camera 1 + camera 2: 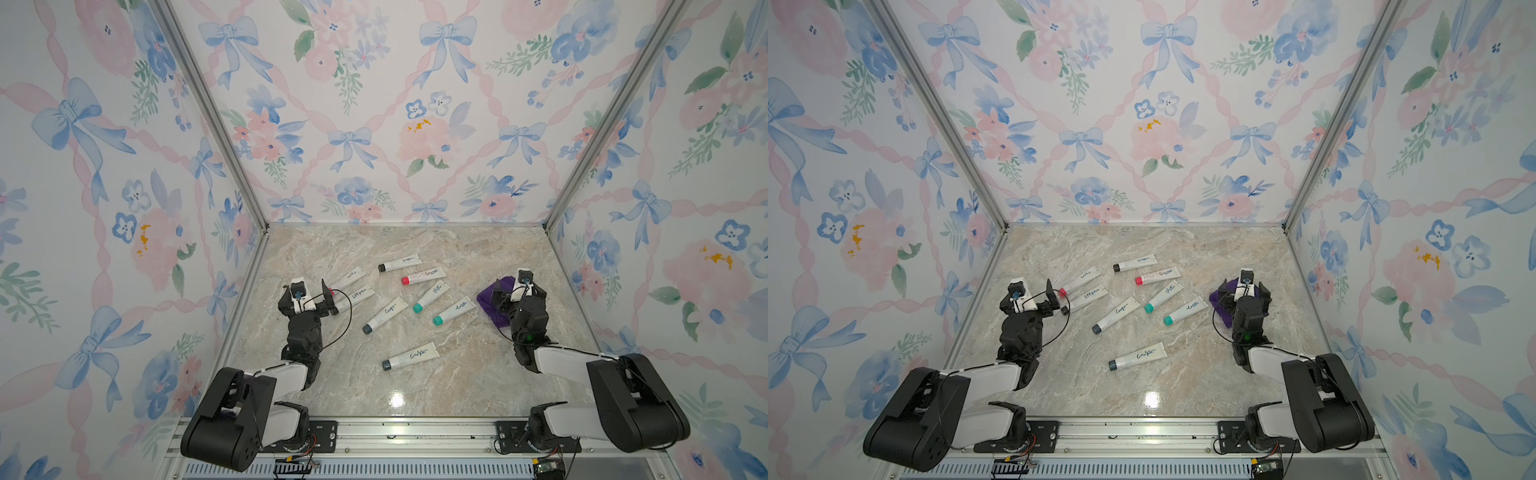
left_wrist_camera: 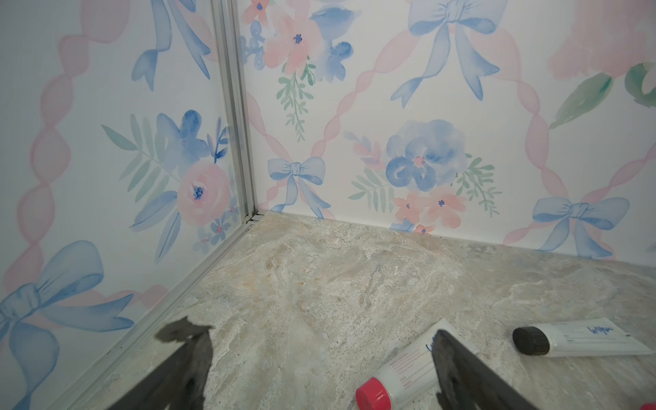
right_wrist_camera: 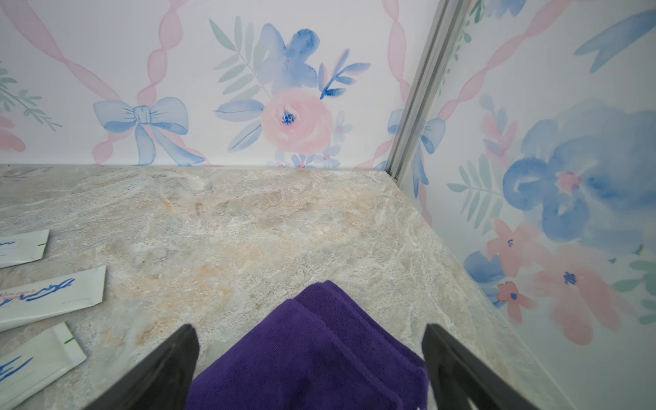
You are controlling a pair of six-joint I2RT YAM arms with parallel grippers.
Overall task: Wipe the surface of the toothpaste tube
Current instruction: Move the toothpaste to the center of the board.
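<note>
Several white toothpaste tubes with handwritten labels lie across the marble table (image 1: 457,374). My left gripper (image 1: 306,287) (image 1: 1029,293) (image 2: 316,332) stands open and empty at the left. One of its fingers (image 2: 461,372) hangs over a red-capped toothpaste tube (image 2: 401,372) (image 1: 349,277). A black-capped tube (image 2: 582,342) (image 1: 357,296) lies just nearer to me than that one. At the right, my right gripper (image 1: 518,291) (image 1: 1245,293) (image 3: 309,329) is open, and its jaws hover well above a folded purple cloth (image 3: 312,355) (image 1: 490,303) (image 1: 1219,297) without closing on it.
Between the arms lie more tubes: a black-capped one (image 1: 400,263), a red-capped one (image 1: 424,275), two with teal caps (image 1: 432,296) (image 1: 455,309), and two with blue caps (image 1: 386,315) (image 1: 411,356). Floral walls with aluminium posts (image 1: 212,116) close three sides.
</note>
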